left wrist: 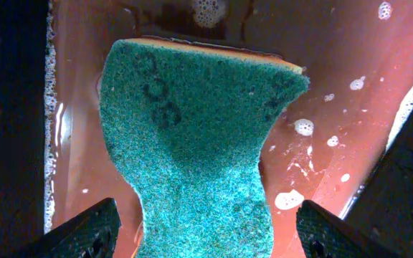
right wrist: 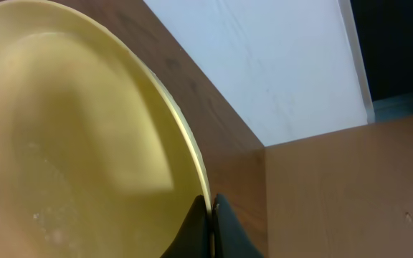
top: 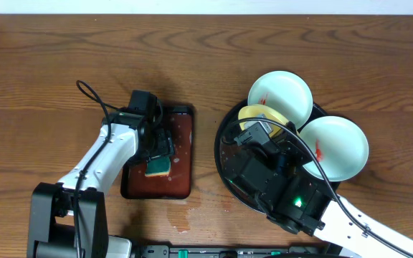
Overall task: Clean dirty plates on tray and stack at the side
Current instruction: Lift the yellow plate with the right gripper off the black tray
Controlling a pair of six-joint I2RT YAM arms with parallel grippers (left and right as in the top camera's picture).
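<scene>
Our right gripper (right wrist: 211,222) has its fingers pressed together on the thin rim of the yellow plate (right wrist: 63,143), so it pinches this plate at the edge. In the overhead view the plate stands tilted just in front of the gripper, above the black tray (top: 221,154). The right arm itself covers a big part of this tray, so we cannot see what lies under it.

Beyond the yellow plate lies one mint plate (top: 282,97), and to the right of the gripper lies a second mint plate (top: 335,147). Both show a red smear, and both reach out over the rim of the tray.

Our left gripper (left wrist: 208,215) is spread wide. Its two fingers stand one at each side of the narrow end of the sponge (left wrist: 192,129) and do not touch it. The sponge lies directly under this gripper with the green rough side up, in the red-brown tray (left wrist: 335,86), which is wet and carries some foam bubbles (left wrist: 303,127). This tray lies well apart to the left of the black tray, on the wooden table (top: 49,72).

We count three plates, two trays, one sponge.
</scene>
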